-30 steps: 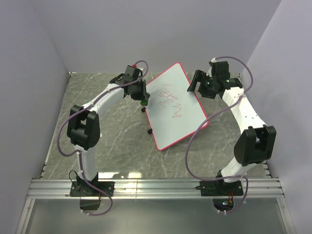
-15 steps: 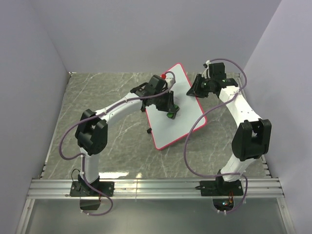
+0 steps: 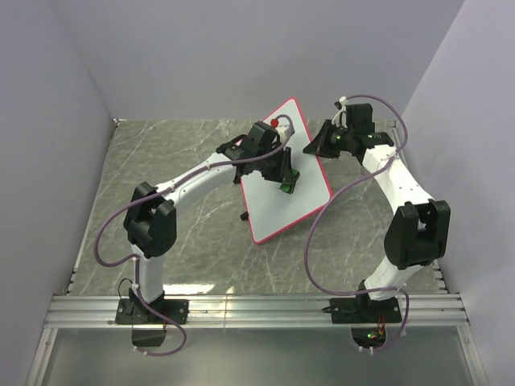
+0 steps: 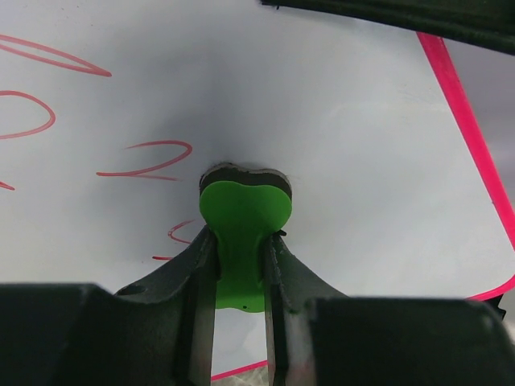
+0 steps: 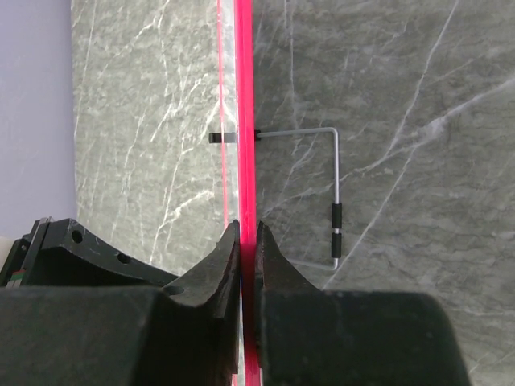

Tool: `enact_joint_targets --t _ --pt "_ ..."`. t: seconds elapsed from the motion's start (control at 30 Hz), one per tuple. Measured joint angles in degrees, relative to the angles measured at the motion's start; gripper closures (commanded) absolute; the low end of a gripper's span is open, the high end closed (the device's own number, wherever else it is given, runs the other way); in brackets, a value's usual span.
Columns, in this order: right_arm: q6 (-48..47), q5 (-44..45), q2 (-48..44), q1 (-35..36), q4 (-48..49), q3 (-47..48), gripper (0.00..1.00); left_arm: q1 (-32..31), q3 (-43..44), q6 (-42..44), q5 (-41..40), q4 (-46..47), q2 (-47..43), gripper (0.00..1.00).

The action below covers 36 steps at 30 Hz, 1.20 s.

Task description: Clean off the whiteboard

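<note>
**Green eraser on the board, pink rim pinched**

Green plastic fills the left gripper (image 4: 239, 241): its 2 fingers are closed tight on the stem of a small green eraser (image 4: 245, 215) with a dark pad. That pad presses flat against the large white rectangular whiteboard (image 4: 346, 129) with rounded corners. In the left wrist view, red scribbles (image 4: 149, 159) lie on the white surface from 8 to 10 o'clock of the eraser, and the red-pink rim runs down the side at 3 o'clock.

The right gripper (image 5: 248, 235) has its 2 fingers closed on that thin rim, which its wrist camera sees edge-on, running straight up to 12 o'clock. A small black clip (image 5: 224, 137) sits on the edge, and a thin bent metal wire (image 5: 335, 181) with black sleeves reaches out from it at 1 o'clock of the jaws.

From above, the whiteboard sits tilted at mid-table, its long axis from 11 to 5 o'clock. The left gripper (image 3: 283, 178) works on its face, and the right gripper (image 3: 315, 146) grips the edge at 2 o'clock. Grey marble tabletop (image 3: 189, 233) lies around it.
</note>
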Motion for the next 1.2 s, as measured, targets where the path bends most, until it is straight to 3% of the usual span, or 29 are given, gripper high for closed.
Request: enact_joint_targets --t 0.17,0.33,0.57,0.93,1.2 --pt "-0.28 0.39 0.0 -0.13 0.04 -0.37 1.0 -0.28 -2.49 -0.07 0.0 3.04 -0.48 1.0" --pt "-0.68 0.52 0.0 -0.26 -0.11 -0.42 1.0 0.04 -10.73 -1.49 0.04 8.76 -3.8 1.0" --pt "-0.85 0.66 -0.24 -0.26 0.28 -0.79 1.0 3.69 -17.29 -3.85 0.39 10.71 -5.16 1.0" --pt "-0.61 1.88 -2.14 -0.33 2.71 -3.91 1.0 4.5 -13.92 -5.25 1.05 6.62 -2.86 1.0" --pt "-0.22 1.9 -3.06 -0.33 2.4 -4.61 1.0 1.29 -7.52 -5.11 1.46 4.5 -1.75 1.0"
